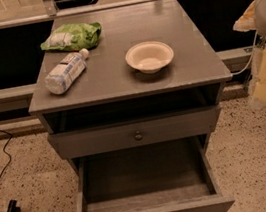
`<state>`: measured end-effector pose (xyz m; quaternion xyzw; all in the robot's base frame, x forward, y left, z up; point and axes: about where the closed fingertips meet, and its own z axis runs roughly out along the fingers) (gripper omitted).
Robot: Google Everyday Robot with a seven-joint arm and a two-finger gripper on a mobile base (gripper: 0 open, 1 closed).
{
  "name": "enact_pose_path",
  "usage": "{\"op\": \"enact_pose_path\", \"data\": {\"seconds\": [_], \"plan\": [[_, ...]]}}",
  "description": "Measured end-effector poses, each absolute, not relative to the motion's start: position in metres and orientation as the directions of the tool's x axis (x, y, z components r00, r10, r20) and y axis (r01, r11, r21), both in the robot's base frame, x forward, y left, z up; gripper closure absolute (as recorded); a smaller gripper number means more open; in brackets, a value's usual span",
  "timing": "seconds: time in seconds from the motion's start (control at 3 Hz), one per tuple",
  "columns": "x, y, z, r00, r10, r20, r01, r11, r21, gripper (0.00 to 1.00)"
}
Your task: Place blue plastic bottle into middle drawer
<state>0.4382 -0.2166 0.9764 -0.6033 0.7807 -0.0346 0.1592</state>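
Nearest, the middle drawer (145,177) is seen pulled out and empty. The blue plastic bottle (65,72) is laid on the left part of the counter (187,68), cap pointed back-right, well apart from the pincer (264,76) at the right edge, which is open. The bowl (149,56) between them is empty.

No text, brand or number can be read anywhere. The blue plastic bottle (65,72), lying at the left of the cabinet (191,57) top, has a pale label whose print cannot be made out; likewise the white patch on the green bag (72,36), far left. The gripper (265,80) hangs at the right edge, beside the cabinet
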Motion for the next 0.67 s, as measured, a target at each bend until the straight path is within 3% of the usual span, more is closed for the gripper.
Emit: {"op": "enact_pose_path", "data": {"seconds": [0.67], "plan": [[0.448,-0.203,0.976,-0.176,-0.961,-0.212,-0.939,0.229,-0.255,0.00]]}}
